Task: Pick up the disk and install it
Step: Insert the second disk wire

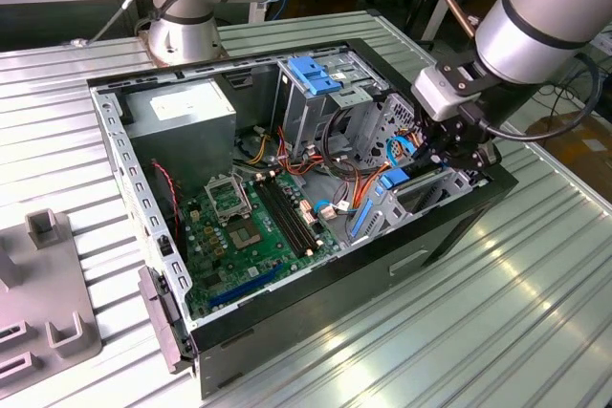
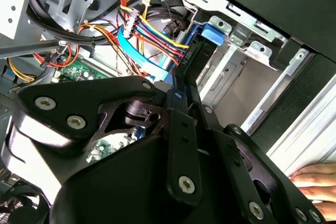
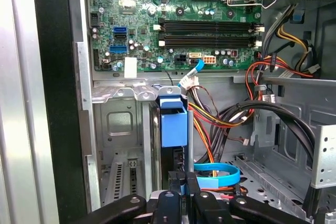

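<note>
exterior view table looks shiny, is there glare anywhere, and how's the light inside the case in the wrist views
Exterior view: bright glare streaks on the ribbed table at its right. First wrist view: motherboard evenly lit, dark shadow along the black case wall. Second wrist view: gripper body dark in the foreground, cables well lit.

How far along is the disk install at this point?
Pick-up looks done: the end effector is closed on the disk, which stands on edge. In hand: it sits partway down the drive bay beside the motherboard, inside the computer case. Left: the disk is not yet released, and whether it is fully seated cannot be told.
</note>
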Action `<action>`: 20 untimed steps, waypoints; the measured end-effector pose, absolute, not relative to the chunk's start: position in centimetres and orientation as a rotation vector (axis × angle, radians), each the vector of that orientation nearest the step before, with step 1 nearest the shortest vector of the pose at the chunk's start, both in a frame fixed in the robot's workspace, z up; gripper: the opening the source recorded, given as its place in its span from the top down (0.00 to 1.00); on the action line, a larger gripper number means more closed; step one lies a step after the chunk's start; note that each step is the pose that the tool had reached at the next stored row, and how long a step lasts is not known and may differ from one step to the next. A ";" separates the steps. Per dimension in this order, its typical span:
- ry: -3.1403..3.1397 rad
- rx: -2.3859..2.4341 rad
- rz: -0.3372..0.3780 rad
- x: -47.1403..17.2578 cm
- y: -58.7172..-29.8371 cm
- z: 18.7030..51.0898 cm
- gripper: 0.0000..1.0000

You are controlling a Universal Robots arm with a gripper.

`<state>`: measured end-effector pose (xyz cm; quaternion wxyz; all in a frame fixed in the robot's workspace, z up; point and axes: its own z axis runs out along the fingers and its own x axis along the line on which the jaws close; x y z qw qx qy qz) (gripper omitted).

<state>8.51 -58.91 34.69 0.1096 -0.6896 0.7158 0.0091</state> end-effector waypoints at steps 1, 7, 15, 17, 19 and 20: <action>2.104 -2.027 0.027 8.5 -58.9 34.6 0.84; 2.104 -2.027 0.027 8.5 -58.6 34.6 0.84; 2.104 -2.027 0.027 8.5 -58.6 33.9 0.84; 2.104 -2.027 0.027 8.5 -58.6 33.9 0.84; 2.104 -2.027 0.026 8.5 -58.6 34.5 0.76; 2.104 -2.027 0.026 8.5 -58.6 34.9 0.76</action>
